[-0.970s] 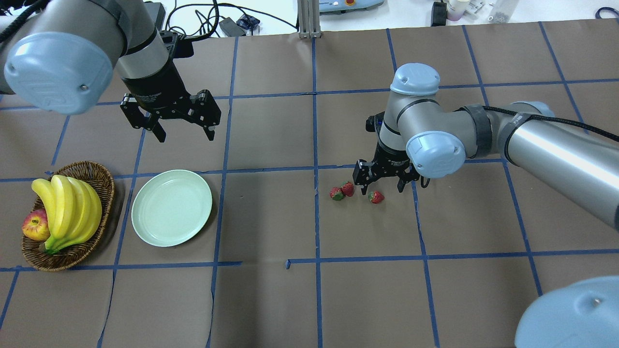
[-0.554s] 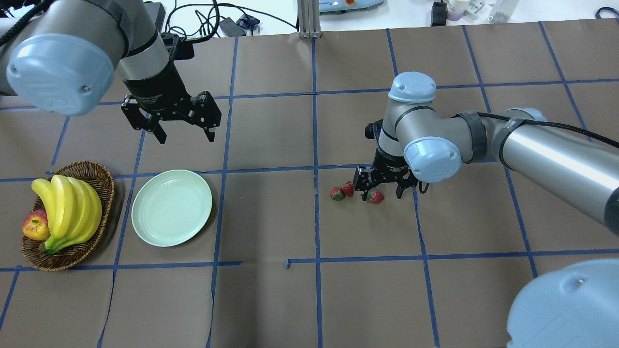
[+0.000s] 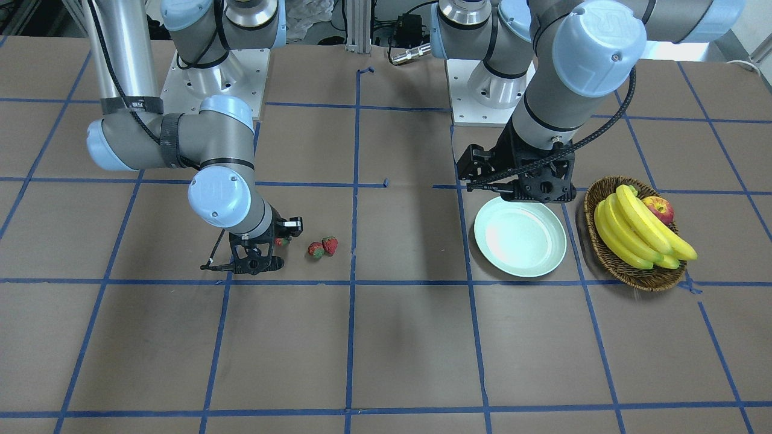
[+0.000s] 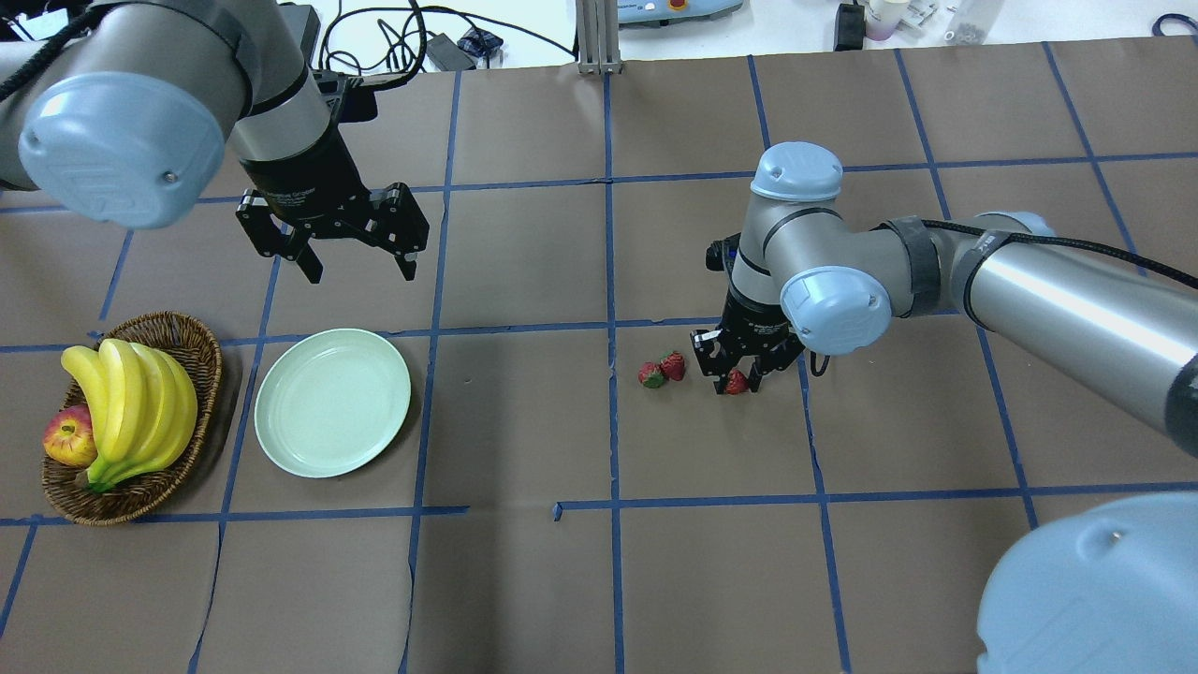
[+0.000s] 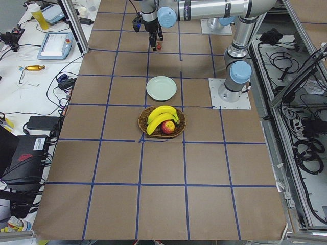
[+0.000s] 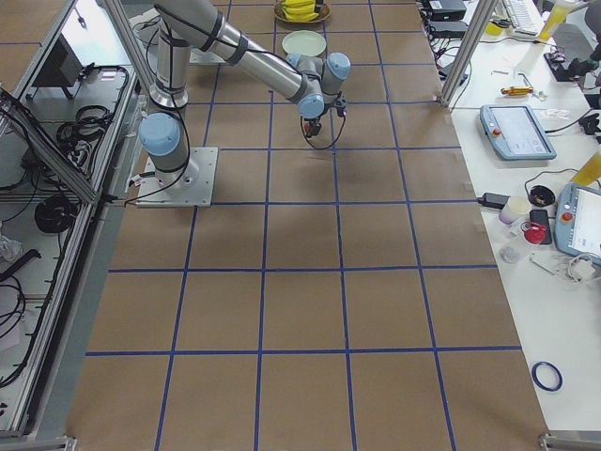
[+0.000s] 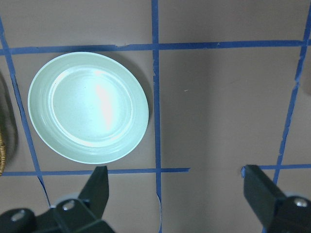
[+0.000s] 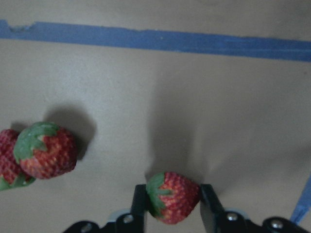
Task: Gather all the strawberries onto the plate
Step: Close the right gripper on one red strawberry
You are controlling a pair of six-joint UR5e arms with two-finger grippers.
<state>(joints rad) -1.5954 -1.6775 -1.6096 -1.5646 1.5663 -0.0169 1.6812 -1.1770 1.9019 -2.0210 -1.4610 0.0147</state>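
Three strawberries lie right of centre on the brown table. My right gripper (image 4: 737, 380) is down at the table and shut on the rightmost strawberry (image 8: 174, 195), a finger pressed against each of its sides. Just to its left the other two strawberries (image 4: 652, 375) (image 4: 673, 365) lie touching each other. In the right wrist view two strawberries lie at the left. The mint-green plate (image 4: 333, 402) sits far to the left with nothing on it. My left gripper (image 4: 361, 274) hovers open behind the plate, holding nothing; in its wrist view the plate (image 7: 88, 107) lies ahead of the fingertips (image 7: 98, 180).
A wicker basket (image 4: 202, 348) holding bananas (image 4: 131, 408) and an apple (image 4: 67, 438) stands left of the plate. Blue tape lines grid the table. Cables and equipment lie beyond the far edge.
My right gripper has come down around the rightmost strawberry and shut on it. The left gripper has stayed still; plate and other berries have not moved.
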